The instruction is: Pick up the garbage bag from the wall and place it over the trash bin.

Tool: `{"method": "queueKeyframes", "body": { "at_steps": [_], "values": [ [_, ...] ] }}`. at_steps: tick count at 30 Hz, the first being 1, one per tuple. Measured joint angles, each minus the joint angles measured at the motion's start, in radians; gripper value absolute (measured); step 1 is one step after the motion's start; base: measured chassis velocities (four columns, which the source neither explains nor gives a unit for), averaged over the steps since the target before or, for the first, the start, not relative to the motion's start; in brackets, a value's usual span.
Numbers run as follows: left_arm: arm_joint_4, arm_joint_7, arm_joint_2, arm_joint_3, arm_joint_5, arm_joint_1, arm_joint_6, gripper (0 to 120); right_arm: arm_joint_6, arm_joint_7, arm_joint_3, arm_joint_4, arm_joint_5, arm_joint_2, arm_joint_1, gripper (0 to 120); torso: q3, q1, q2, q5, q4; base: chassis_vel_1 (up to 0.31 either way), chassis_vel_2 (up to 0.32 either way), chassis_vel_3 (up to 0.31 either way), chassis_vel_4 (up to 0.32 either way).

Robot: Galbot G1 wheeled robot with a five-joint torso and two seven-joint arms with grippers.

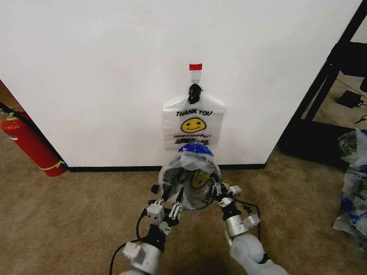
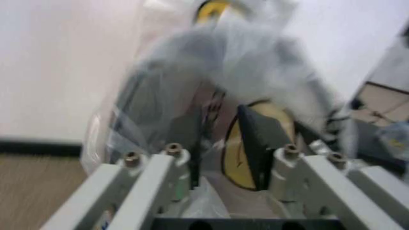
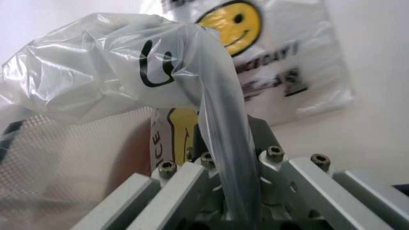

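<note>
The garbage bag (image 1: 194, 163), translucent white with blue patches on top, is spread over the round black mesh trash bin (image 1: 172, 184), which stands on the carpet in front of the wall (image 1: 114, 69). My left gripper (image 1: 174, 207) is at the bag's near-left rim and my right gripper (image 1: 218, 192) at its near-right rim. In the right wrist view my right gripper (image 3: 227, 143) is shut on a twisted strand of the bag (image 3: 217, 110). In the left wrist view my left gripper (image 2: 221, 143) is still partly open, closing on the bag film (image 2: 243, 62).
A second flat smiley bag (image 1: 193, 123) with black-knotted handles hangs on the wall's hook under a red tape strip (image 1: 195, 67). A red fire extinguisher (image 1: 31, 143) leans at the left. A black frame (image 1: 324, 80) and a pile of bags (image 1: 352, 183) are at the right.
</note>
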Motion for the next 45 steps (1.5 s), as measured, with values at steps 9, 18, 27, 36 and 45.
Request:
{"method": "queueKeyframes", "body": {
  "at_steps": [9,18,27,36,45],
  "values": [
    [0.048,-0.069,-0.027,-0.001,-0.067,-0.064,0.098,0,0.028,-0.053,-0.041,0.023,-0.099,0.011,-0.006,1,0.0,0.0,0.0,0.0001,0.0002,0.0,0.0,0.0,0.0],
    [0.083,-0.108,-0.048,-0.032,-0.087,-0.129,0.126,0,0.047,-0.138,-0.046,0.041,-0.139,-0.015,-0.02,1,0.0,0.0,0.0,0.0002,0.0001,0.0,0.0,0.0,0.0],
    [0.14,-0.177,-0.112,-0.023,-0.026,-0.153,0.173,0,0.046,-0.139,-0.058,0.052,-0.103,0.0,-0.016,1,0.0,0.0,0.0,0.0001,0.0002,0.0,0.0,0.0,0.0],
    [0.158,-0.208,-0.121,-0.015,-0.005,-0.183,0.215,0,0.042,-0.138,-0.063,0.055,-0.092,0.003,-0.009,1,0.0,0.0,0.0,0.0002,0.0002,0.0,0.0,0.0,0.0],
    [0.2,-0.218,-0.119,-0.008,0.015,-0.232,0.234,0,0.041,-0.182,-0.074,0.071,-0.093,-0.005,-0.013,1,0.0,0.0,0.0,0.0001,0.0002,0.0,0.0,0.0,0.0]
  ]
}}
